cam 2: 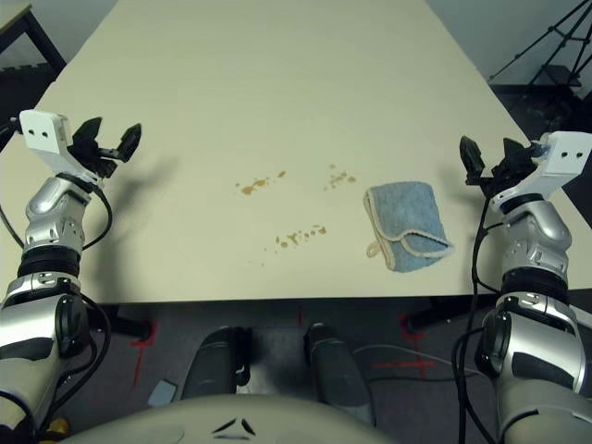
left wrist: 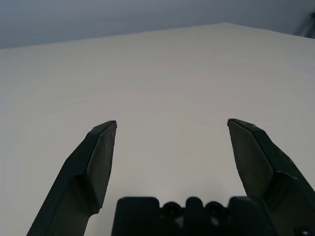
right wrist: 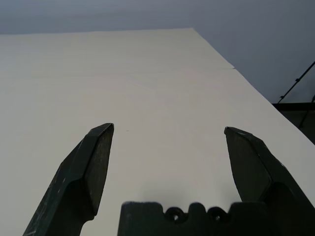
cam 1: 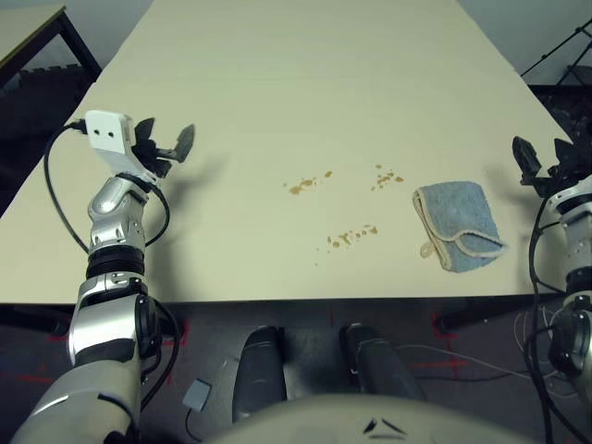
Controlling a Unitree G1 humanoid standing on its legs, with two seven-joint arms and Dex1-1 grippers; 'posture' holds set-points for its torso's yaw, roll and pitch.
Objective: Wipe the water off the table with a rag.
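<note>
The blue-grey rag [cam 2: 404,225] with cream edging lies folded on the pale table [cam 2: 277,83], near its front right. The water shows as small brownish droplets in three clusters left of the rag: one [cam 2: 259,184], one [cam 2: 339,177] and one nearer the front [cam 2: 301,238]. My left gripper [cam 2: 109,141] hovers open over the table's left side, far from the rag. Over the right edge my right gripper [cam 2: 492,159] stands open, a short way right of the rag. Both wrist views show spread fingers [left wrist: 96,162] [right wrist: 91,167] with nothing between them.
A dark-framed table [cam 1: 32,32] stands at the far left beyond the tabletop. A black tripod [cam 2: 546,55] stands on the floor at the far right. Cables hang under the front edge.
</note>
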